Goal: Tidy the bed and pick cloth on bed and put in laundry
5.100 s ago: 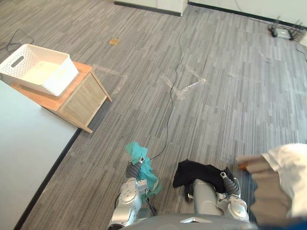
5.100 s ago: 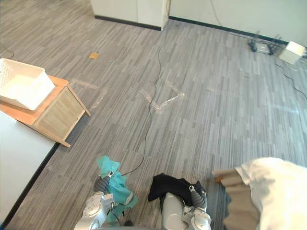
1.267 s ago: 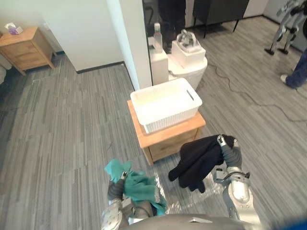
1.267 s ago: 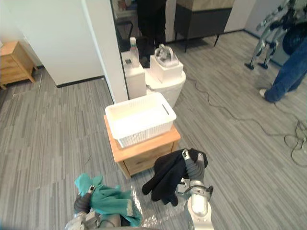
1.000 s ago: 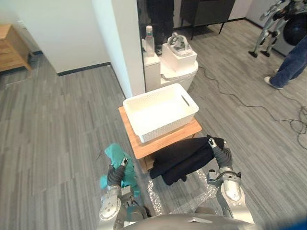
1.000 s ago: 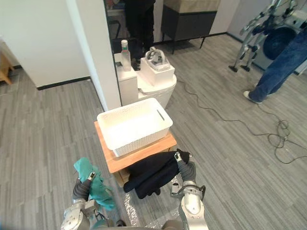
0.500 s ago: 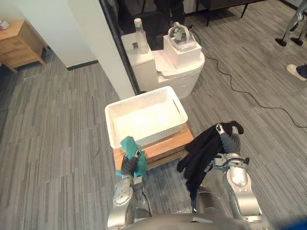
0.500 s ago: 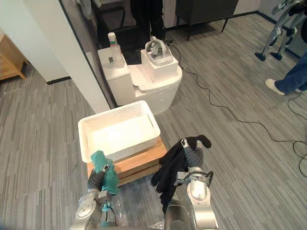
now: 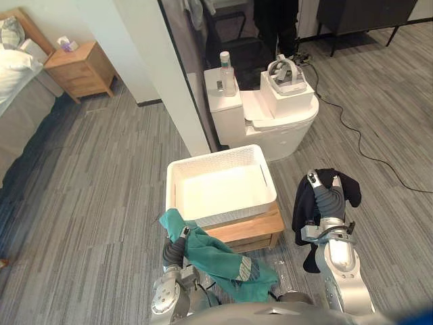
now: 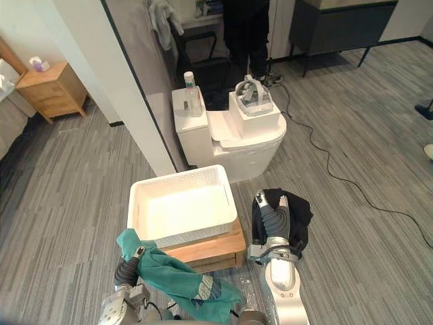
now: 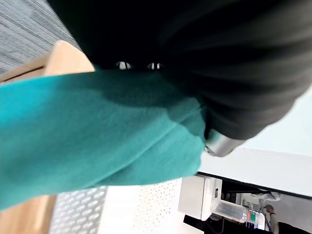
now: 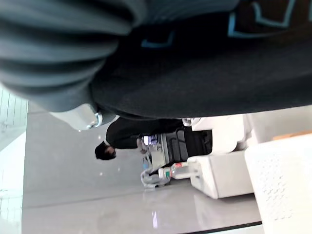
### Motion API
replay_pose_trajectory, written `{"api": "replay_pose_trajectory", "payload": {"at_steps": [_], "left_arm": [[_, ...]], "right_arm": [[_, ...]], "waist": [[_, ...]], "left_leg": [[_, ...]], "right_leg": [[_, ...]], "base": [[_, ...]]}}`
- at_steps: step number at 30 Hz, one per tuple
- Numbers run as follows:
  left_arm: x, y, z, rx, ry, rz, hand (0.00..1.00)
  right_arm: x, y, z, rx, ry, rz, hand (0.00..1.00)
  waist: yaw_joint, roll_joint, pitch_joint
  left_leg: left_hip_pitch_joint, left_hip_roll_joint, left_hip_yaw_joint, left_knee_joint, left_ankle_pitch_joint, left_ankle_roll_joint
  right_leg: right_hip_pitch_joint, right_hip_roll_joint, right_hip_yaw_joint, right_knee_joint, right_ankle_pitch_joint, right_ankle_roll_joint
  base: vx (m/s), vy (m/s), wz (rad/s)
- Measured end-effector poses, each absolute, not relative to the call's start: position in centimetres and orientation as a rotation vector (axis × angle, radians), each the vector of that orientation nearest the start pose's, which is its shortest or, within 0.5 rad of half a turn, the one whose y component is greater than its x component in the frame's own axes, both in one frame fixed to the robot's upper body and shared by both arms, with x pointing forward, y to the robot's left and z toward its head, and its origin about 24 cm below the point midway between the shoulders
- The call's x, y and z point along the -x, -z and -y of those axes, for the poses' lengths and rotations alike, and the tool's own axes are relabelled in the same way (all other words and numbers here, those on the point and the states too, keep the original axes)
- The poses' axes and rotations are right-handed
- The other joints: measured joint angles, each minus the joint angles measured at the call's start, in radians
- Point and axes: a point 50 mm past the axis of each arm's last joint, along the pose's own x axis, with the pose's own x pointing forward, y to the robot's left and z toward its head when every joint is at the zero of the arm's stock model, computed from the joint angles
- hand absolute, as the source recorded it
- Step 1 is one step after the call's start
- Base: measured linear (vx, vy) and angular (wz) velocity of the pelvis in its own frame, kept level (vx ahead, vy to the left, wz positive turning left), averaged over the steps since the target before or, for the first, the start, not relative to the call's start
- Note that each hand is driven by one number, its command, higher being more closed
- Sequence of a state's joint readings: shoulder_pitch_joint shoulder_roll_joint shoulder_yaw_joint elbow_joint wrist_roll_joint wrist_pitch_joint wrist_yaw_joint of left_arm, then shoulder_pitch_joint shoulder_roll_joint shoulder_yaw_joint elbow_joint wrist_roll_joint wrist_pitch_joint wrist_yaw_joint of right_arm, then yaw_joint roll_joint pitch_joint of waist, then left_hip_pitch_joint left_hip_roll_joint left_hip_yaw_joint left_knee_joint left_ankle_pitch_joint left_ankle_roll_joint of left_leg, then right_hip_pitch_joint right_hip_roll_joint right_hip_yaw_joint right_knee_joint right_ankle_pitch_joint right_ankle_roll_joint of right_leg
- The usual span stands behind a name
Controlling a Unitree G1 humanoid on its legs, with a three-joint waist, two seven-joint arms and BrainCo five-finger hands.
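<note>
Left eye view: left hand (image 9: 176, 248) is clutching teal cloth (image 9: 226, 261) just near of basket (image 9: 215, 153); right hand (image 9: 325, 203) is gripping black cloth (image 9: 348, 189) right of it. Basket is sitting empty, so both drops are pending.

The white laundry basket (image 9: 220, 152) sits upright on the wooden stand (image 9: 254, 230), perforated walls all round, a slot handle in its right wall, pale bottom showing. The teal cloth (image 9: 216, 254) is bunched in my left hand (image 9: 177, 245) at the stand's near left corner. One end pokes up above my fingers, and the rest trails down across the stand's front to a grey-striped hem. The black cloth (image 9: 302, 203) is gathered in my right hand (image 9: 325, 200), off the stand's right side and apart from it, hanging in loose folds.
</note>
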State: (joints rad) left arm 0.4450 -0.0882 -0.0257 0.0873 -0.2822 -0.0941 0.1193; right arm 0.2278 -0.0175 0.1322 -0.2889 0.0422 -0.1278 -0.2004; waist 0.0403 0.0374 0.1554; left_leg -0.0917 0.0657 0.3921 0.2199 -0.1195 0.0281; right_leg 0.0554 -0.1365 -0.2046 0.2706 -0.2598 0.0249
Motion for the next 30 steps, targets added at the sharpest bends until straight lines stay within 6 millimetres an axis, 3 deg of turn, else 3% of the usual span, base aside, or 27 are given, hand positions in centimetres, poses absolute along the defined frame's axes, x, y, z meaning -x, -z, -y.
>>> {"api": "replay_pose_trajectory", "payload": {"at_steps": [1,3,4,5,6,8,11,12,13,15,18,21,25,30], "left_arm": [[-13.4,5.5,-15.9,0.334,-0.323,-0.422,1.0],[-13.4,5.0,-16.0,0.333,-0.322,-0.4,1.0],[-13.9,4.8,-15.9,0.328,-0.303,-0.388,1.0],[-14.3,4.7,-16.0,0.315,-0.285,-0.381,1.0],[-14.5,4.8,-16.1,0.298,-0.271,-0.385,1.0],[-14.7,4.7,-16.1,0.272,-0.254,-0.38,1.0],[-15.7,4.3,-15.7,0.262,-0.217,-0.356,1.0],[-15.9,4.4,-15.6,0.259,-0.209,-0.358,1.0],[-15.9,4.7,-15.7,0.249,-0.204,-0.37,1.0],[-15.6,5.4,-15.2,0.271,-0.211,-0.402,1.0],[-15.2,5.6,-14.9,0.28,-0.213,-0.418,1.0],[-14.8,6.1,-14.1,0.305,-0.186,-0.446,1.0],[-14.3,7.1,-13.9,0.312,-0.19,-0.497,1.0],[-14.3,7.2,-14.5,0.34,-0.213,-0.499,1.0]], "right_arm": [[-20.7,-6.6,14.0,-0.091,0.122,0.166,1.0],[-20.6,-6.6,12.9,-0.116,0.085,0.163,1.0],[-20.7,-6.7,12.4,-0.123,0.062,0.167,1.0],[-20.8,-6.8,11.9,-0.133,0.047,0.17,1.0],[-21.1,-6.4,11.0,-0.148,0.013,0.151,1.0],[-21.4,-6.0,10.5,-0.145,-0.004,0.136,1.0],[-22.3,-6.5,10.4,-0.123,-0.016,0.164,1.0],[-22.6,-6.9,10.3,-0.102,-0.023,0.187,1.0],[-22.8,-7.2,10.3,-0.096,-0.022,0.202,1.0],[-23.6,-8.4,10.6,-0.053,-0.038,0.258,1.0],[-23.7,-9.5,11.2,-0.029,-0.034,0.309,1.0],[-23.3,-12.6,11.4,-0.027,-0.044,0.451,1.0],[-24.1,-16.6,11.6,0.007,-0.071,0.646,1.0],[-25.1,-19.3,14.4,0.114,0.01,0.762,1.0]], "waist": [[0.014,-0.03,-0.003],[0.003,-0.073,-0.008],[0.005,-0.087,0.003],[0.001,-0.088,0.018],[-0.033,-0.092,0.019],[-0.046,-0.091,0.018],[-0.052,-0.092,0.017],[-0.052,-0.112,0.005],[-0.052,-0.11,0.004],[-0.044,-0.061,0.0],[-0.045,-0.043,-0.01],[-0.046,-0.041,-0.013],[-0.051,-0.045,-0.021],[-0.051,-0.049,-0.023]], "left_leg": [[0.042,-0.025,0.002,-0.026,0.017,0.004],[0.075,-0.044,0.0,-0.057,0.01,0.01],[0.104,-0.048,0.0,-0.087,0.005,0.007],[0.126,-0.049,-0.009,-0.105,0.005,0.007],[0.162,-0.04,-0.035,-0.116,0.005,0.007],[0.184,-0.031,-0.048,-0.115,0.005,0.007],[0.174,-0.029,-0.084,-0.112,0.0,-0.003],[0.156,-0.039,-0.101,-0.105,-0.007,-0.019],[0.146,-0.044,-0.114,-0.098,-0.014,-0.032],[0.143,-0.004,-0.114,-0.122,0.003,-0.067],[0.149,0.023,-0.111,-0.139,0.014,-0.086],[0.168,0.046,-0.115,-0.153,0.023,-0.101],[0.154,0.048,-0.125,-0.149,0.032,-0.099],[0.118,0.036,-0.129,-0.115,0.042,-0.091]], "right_leg": [[0.022,-0.013,0.038,0.001,-0.012,0.021],[0.004,-0.036,0.055,0.078,-0.01,0.027],[-0.051,-0.044,0.057,0.206,-0.005,0.042],[-0.122,-0.058,0.064,0.371,0.008,0.083],[-0.191,-0.063,0.08,0.554,0.003,0.083],[-0.216,-0.08,0.081,0.596,-0.006,0.061],[-0.251,-0.073,0.186,0.402,-0.006,0.049],[-0.239,-0.062,0.254,0.249,0.092,0.05],[-0.228,-0.06,0.281,0.202,0.082,0.081],[-0.145,-0.031,0.271,0.022,0.078,0.09],[-0.112,0.002,0.265,-0.049,0.098,0.087],[-0.075,0.026,0.26,-0.103,0.124,0.08],[-0.039,0.026,0.257,-0.196,0.177,0.086],[-0.051,0.01,0.241,-0.179,0.178,0.083]], "base": [[0.33,0.127,-0.29],[0.34,0.12,-0.02],[0.2,0.106,0.02],[0.23,0.084,0.27],[0.19,0.037,0.43],[0.16,-0.024,0.5],[0.1,-0.13,0.43],[0.05,-0.204,0.44],[0.06,-0.208,0.24],[0.05,-0.225,-0.1],[0.01,-0.163,-0.11],[0.0,-0.076,-0.02],[-0.05,0.009,0.05],[-0.08,0.018,0.16]]}}
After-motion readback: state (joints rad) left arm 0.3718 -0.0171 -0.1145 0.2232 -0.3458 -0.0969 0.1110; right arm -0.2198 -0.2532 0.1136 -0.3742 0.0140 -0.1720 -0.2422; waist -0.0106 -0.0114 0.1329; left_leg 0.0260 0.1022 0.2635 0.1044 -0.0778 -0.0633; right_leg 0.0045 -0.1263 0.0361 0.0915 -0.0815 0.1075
